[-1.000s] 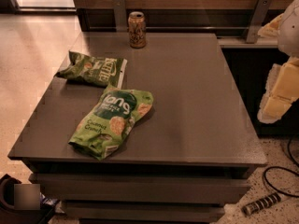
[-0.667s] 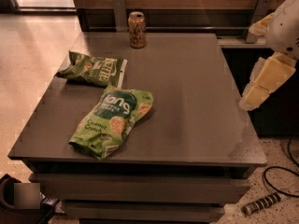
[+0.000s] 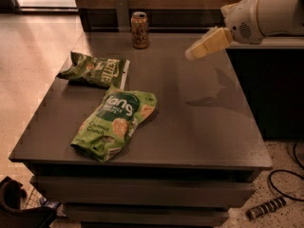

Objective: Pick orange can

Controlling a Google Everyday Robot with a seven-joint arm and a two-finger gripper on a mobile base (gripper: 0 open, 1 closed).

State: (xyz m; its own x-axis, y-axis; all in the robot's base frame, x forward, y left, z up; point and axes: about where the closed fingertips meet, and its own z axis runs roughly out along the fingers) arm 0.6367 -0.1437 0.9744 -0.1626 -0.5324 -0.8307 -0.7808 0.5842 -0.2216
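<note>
The orange can (image 3: 139,30) stands upright at the far edge of the dark grey table (image 3: 199,127), orange-brown with pale markings and a silver top. My gripper (image 3: 194,54) reaches in from the upper right on a white arm. It hangs above the table's far right part, well to the right of the can and apart from it. It holds nothing that I can see.
Two green snack bags lie on the table: a dark one (image 3: 95,70) at the left and a brighter one (image 3: 116,122) near the front. A wooden wall runs behind the table. A dark counter (image 3: 266,94) stands at the right. A cable (image 3: 285,179) lies on the floor.
The arm has swung in from the right edge of the view, up and leftward over the table, closer to the can. The can and the bags have not moved.
</note>
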